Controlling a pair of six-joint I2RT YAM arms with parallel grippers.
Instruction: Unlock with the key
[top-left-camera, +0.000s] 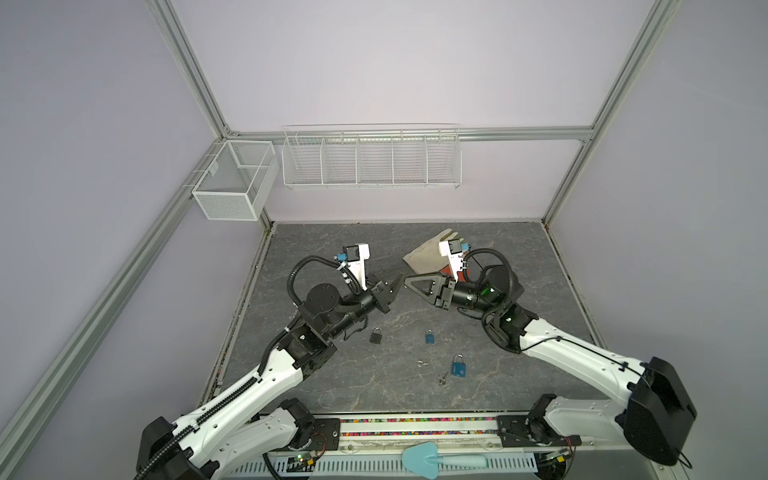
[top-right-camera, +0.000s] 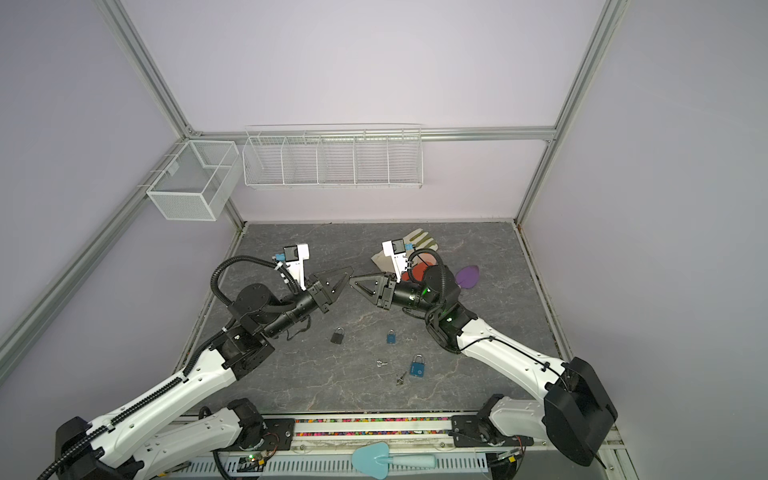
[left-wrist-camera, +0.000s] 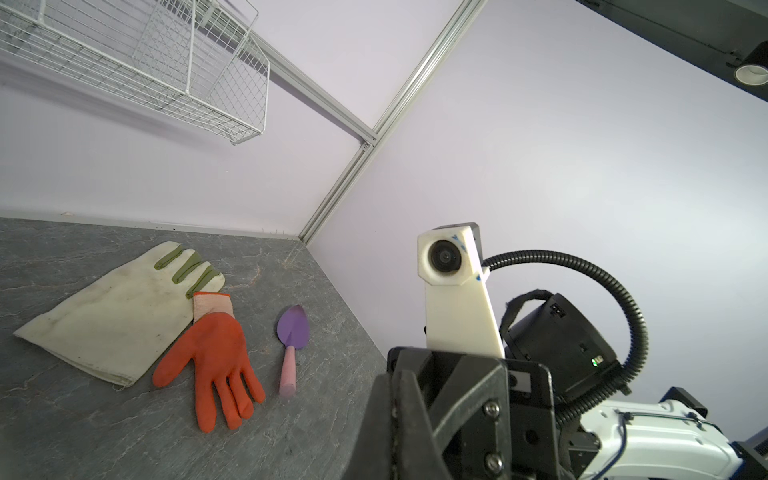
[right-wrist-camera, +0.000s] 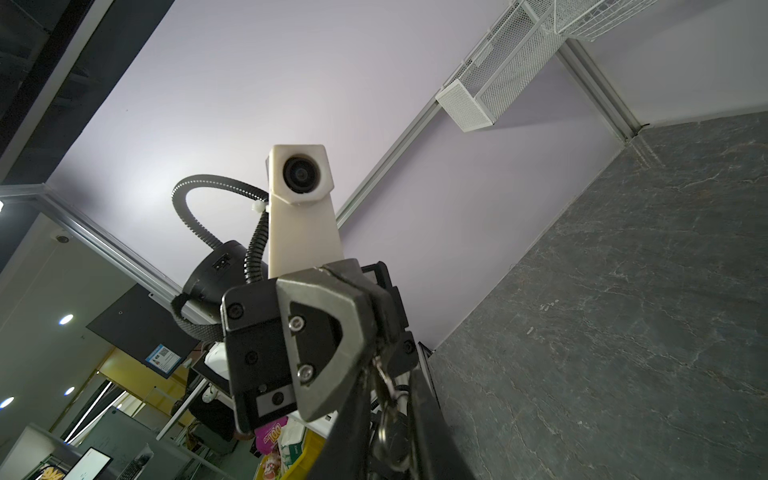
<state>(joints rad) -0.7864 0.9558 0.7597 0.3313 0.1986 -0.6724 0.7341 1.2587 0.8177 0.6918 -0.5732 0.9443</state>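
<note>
Silver metal key (right-wrist-camera: 384, 382) is pinched mid-air in fully closed left gripper (top-left-camera: 398, 281); right gripper (top-left-camera: 408, 280) fingers are set narrowly around it, contact cannot be told. Black metal padlock (top-left-camera: 376, 336) is seen on grey marbled table (top-left-camera: 332, 374).

Half hidden behind the right arm (top-right-camera: 498, 345) in a top view: orange glove (top-right-camera: 419, 271) and purple trowel (top-right-camera: 468, 276). Partly covered by that arm's camera mount (top-right-camera: 390, 251): white glove (top-right-camera: 422, 243). Too small to make out any teeth: small key (top-left-camera: 422, 363), second key (top-left-camera: 443, 379). Blurred and cut off at the edge of the right wrist view: metal piece (right-wrist-camera: 388, 419) inside the right gripper (right-wrist-camera: 388, 386), at the tip of the left gripper (right-wrist-camera: 368, 353); cannot tell whether gripped.
</note>
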